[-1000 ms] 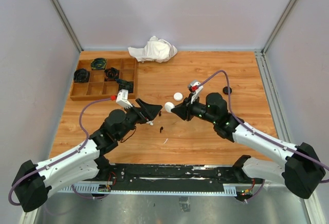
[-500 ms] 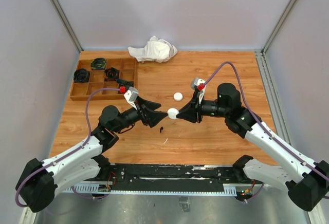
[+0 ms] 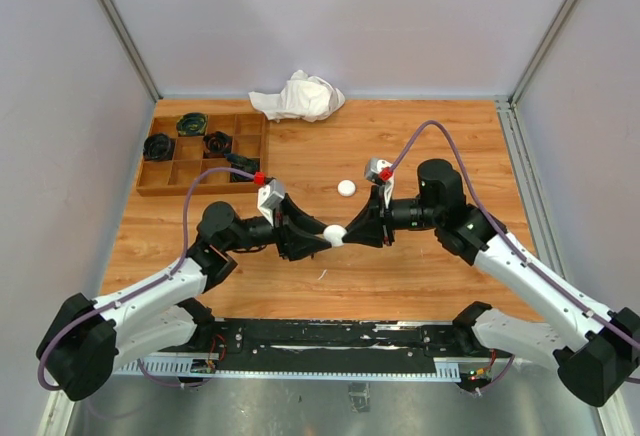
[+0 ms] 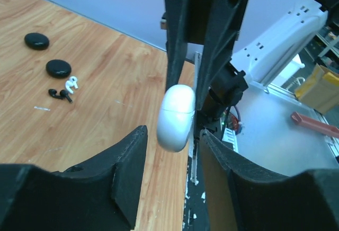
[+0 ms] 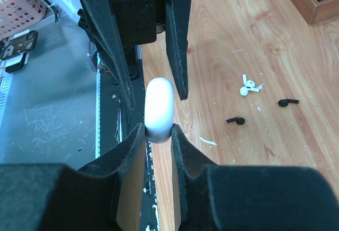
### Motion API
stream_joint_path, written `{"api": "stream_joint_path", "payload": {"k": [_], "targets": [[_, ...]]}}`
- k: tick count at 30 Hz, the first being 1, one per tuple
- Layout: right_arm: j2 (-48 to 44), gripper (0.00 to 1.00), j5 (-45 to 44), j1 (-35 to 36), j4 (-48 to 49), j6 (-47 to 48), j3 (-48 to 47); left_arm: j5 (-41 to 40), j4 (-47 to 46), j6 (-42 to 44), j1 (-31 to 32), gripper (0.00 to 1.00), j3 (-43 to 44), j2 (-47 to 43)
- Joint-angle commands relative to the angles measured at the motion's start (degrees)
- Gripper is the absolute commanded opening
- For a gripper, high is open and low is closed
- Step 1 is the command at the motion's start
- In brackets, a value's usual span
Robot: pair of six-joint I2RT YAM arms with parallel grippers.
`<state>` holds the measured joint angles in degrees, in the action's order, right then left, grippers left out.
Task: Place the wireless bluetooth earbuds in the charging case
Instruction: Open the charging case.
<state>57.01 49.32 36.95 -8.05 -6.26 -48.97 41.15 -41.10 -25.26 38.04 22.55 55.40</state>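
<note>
**A:** Who has the case (image 4: 177, 115)?

**B:** The right claw (image 5: 158, 130). It is pinched tight on one end and holds the case edge-up in the air above the desk (image 5: 254, 40). The left claw (image 4: 172, 130) straddles the other end with its fingers wide and a gap on each side, so it has no grip.

**A:** So what's the step?

**B:** Either a handover or prising the lid, and I can't tell which. In both cases I'd centre the left fingers on the case first, then close slowly. The right claw shouldn't loosen until the left has a firm hold. That shell looks smooth and rounded, so a skewed squeeze could squirt it out.

**A:** And the buds?

**B:** None are in the case. They lie on the desk below the case, a little aside. The white buds (image 5: 248, 87) are bunched together, with two black buds (image 5: 288, 102) near them. Two black pucks (image 4: 58, 68) sit farther from the case than the buds.
</note>
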Motion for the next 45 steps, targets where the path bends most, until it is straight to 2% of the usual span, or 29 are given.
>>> {"api": "stream_joint_path", "payload": {"k": [1, 6, 9, 11, 14, 17, 22, 45], "targets": [[1.4, 0.13, 3.2, -0.7, 0.7, 0.7, -1.9, 5.2, -2.8, 0.6, -0.2, 0.47, 2.3, 0.9], [2.0, 0.13, 3.9, -0.7, 1.6, 0.7, -2.0, 6.8, -3.0, 0.8, -0.2, 0.37, 2.8, 1.9], [2.4, 0.14, 4.3, -0.7, 2.2, 0.5, -1.9, 7.6, -2.9, 1.3, -0.2, 0.23, 2.9, 2.0], [2.4, 0.19, 4.1, -0.7, 2.2, 0.4, -1.8, 7.8, -2.9, 1.8, -0.2, 0.14, 2.7, 1.8], [2.6, 0.34, 4.2, -0.7, 3.0, 0.0, -1.8, 7.2, -2.9, 3.0, -0.2, 0.01, 1.8, 0.8], [2.7, 0.44, 4.3, -0.8, 3.1, -0.1, -2.0, 6.6, -2.8, 4.3, -0.1, 0.00, 1.0, -0.5], [3.4, 0.53, 4.7, -0.7, 4.7, -0.5, -1.2, 5.7, -2.9, 6.4, 0.6, 0.00, 0.4, -1.5], [4.5, 0.59, -0.5, -1.0, 2.0, 0.5, -3.4, 5.0, -4.3, 17.2, 3.5, 0.00, -4.6, -6.7]]}}
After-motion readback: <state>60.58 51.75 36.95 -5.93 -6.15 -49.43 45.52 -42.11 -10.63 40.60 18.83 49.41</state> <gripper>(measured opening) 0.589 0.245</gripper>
